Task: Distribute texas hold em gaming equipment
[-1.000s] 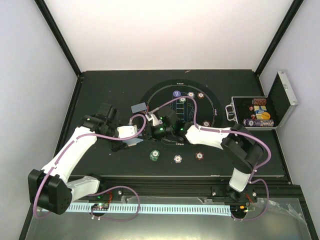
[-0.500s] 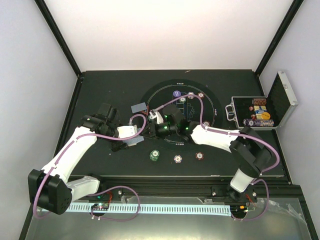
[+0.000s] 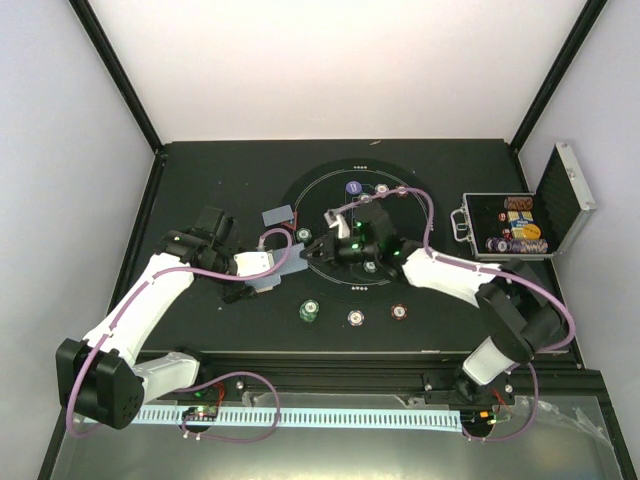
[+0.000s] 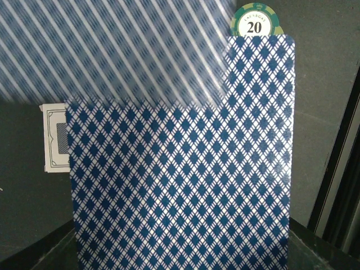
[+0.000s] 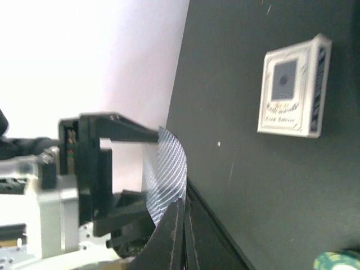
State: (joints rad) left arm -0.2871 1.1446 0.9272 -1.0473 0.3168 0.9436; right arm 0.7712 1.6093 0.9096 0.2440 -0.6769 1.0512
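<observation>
**One card peeled off a held deck**

The left end effector [image 3: 258, 276] is clamped on the deck of cards [image 4: 180, 185] and holds it well above the tabletop [image 3: 200, 190]. The backs face up and one short edge points toward the other arm. Held this way, the deck serves as a steady dispenser, so a single card can be taken without the rest scattering.

The right end effector [image 5: 182, 211] has its fingers pressed together. As far as the wrist view shows, they pinch the near edge of the top card [image 5: 166, 169]. That card bows upward in a curve, which suggests it is being drawn away from the pack while its far end is free of the left jaws.

The left arm reaches forward from its base with the elbow bent and the wrist turned inward. The right arm stretches well across the black mat [image 3: 425, 215], its forearm low and the wrist angled left to meet the deck.

A green chip [image 3: 309, 311], a white chip [image 3: 355, 317] and a brown-red chip [image 3: 398, 312] lie in a row at the near edge of the mat. A purple button [image 3: 353, 187] sits at its far side. The card box [image 3: 277, 214] lies beyond the deck, and the open metal case [image 3: 505, 225] stands well apart on the right.
</observation>
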